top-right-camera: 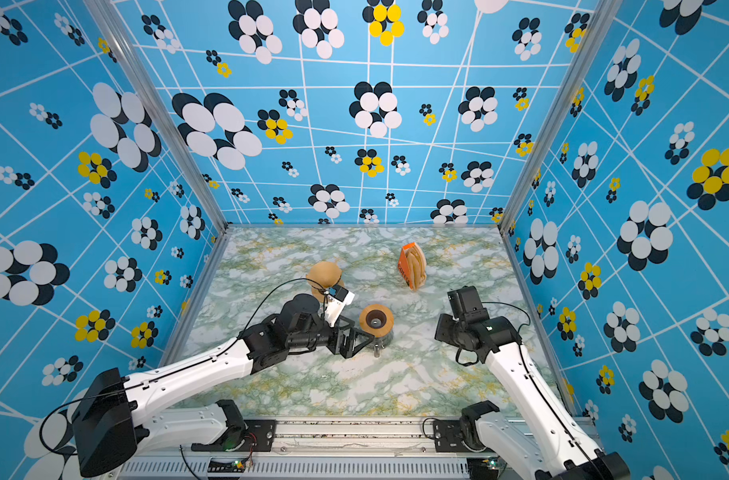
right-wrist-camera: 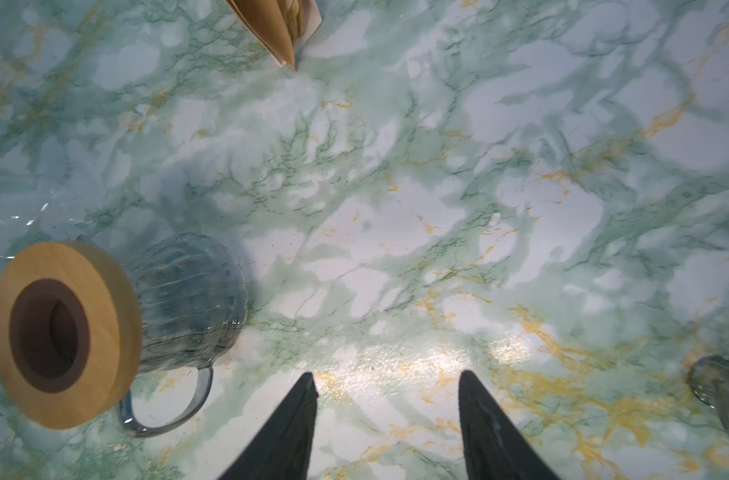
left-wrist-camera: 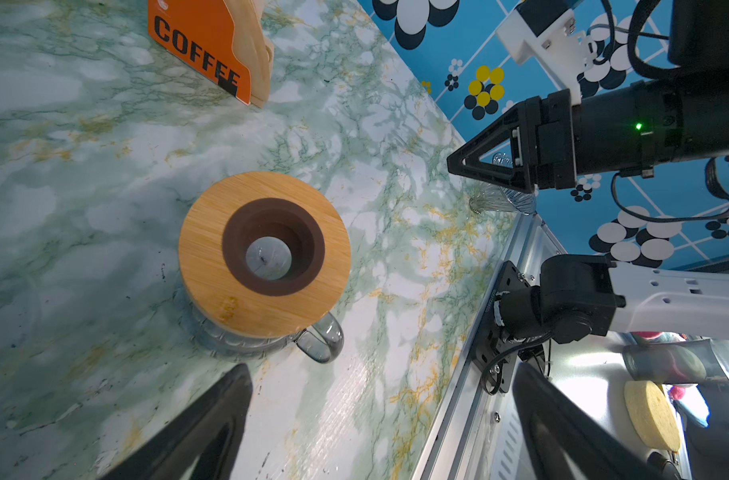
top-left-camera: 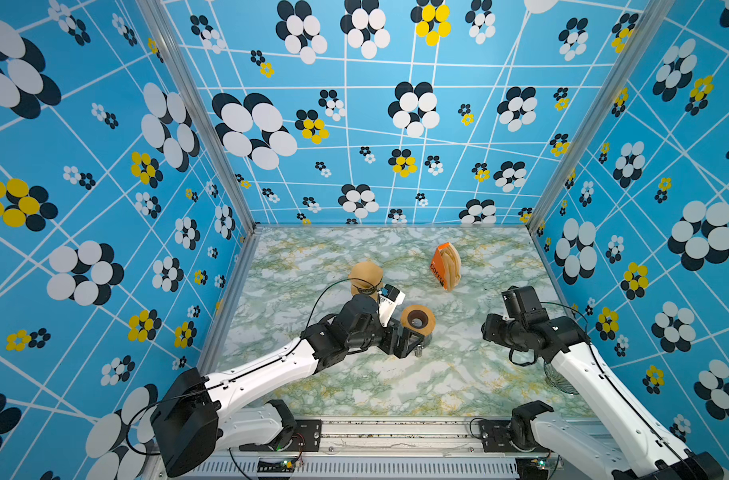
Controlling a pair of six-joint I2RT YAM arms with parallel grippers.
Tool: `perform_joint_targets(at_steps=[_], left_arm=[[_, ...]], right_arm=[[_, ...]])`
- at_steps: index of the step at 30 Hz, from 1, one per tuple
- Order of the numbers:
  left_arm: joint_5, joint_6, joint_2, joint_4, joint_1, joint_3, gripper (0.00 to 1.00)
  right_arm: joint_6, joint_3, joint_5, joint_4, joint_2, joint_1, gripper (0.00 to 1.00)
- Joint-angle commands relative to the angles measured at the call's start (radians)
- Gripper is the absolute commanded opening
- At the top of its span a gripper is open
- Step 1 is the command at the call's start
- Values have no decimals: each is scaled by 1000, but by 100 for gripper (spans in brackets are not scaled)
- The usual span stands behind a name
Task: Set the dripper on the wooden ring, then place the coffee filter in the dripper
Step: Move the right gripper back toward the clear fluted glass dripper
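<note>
Left tool (left-wrist-camera: 381, 370) gapes empty beside carafe (top-left-camera: 417, 320); right tool (right-wrist-camera: 386, 376), parted and empty, over open bench (top-left-camera: 396, 382). Dripper (left-wrist-camera: 502, 199) sits by right edge; filters (top-left-camera: 452, 266) stand upright.

Ctr of green-veined marble-look tabletop (top-left-camera: 396, 382): clear glass carafe w/ round wooden collar (top-left-camera: 417, 319). Behind it, to the R: orange card "COFFEE" holder (top-left-camera: 437, 266), w/ stack of tan paper filters (top-left-camera: 453, 266) in it. Behind-L of carafe: tan paper filter cone (top-left-camera: 364, 274), partly hidden by L arm's wrist. Clear ribbed glass dripper (top-left-camera: 560, 378) at R edge toward front, partly under R forearm, well apart from carafe & filters. L gripper (left-wrist-camera: 381, 370) just beside carafe, front-L. R gripper (right-wrist-camera: 386, 374) over bare table betw carafe & dripper.
</note>
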Motion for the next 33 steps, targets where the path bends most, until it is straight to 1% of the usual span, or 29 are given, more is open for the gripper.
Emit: perform_joint_targets(at_steps=[1,5,9,12,19,23,26,29,31,33], left_arm=[[31,15,16,58,-8,24,99],[57,1,26,102,-8,17,99],[57,7,30,109,-7,17,99],[58,10,28,114,-8,12,99],[72,14,17,130,-7,-5,99],[78,18,11,134,-7,-10,99],[83,17,6,147,-6,-17,99],[88,15,8,157,-6,-23,99],[95,11,7,169,-4,-27,99],[99,6,7,182,-4,-34,99]], right_arm=[[8,44,110,-106,1,6,57],[43,67,170,-158,-8,5,58],[89,88,231,-215,-21,5,56],[116,104,276,-254,-33,5,56],[176,125,339,-318,-43,5,58],[222,128,390,-349,-25,5,56],[264,140,434,-382,8,3,52],[306,141,475,-402,22,-1,51],[322,130,482,-394,14,-19,54],[319,106,466,-363,-9,-53,55]])
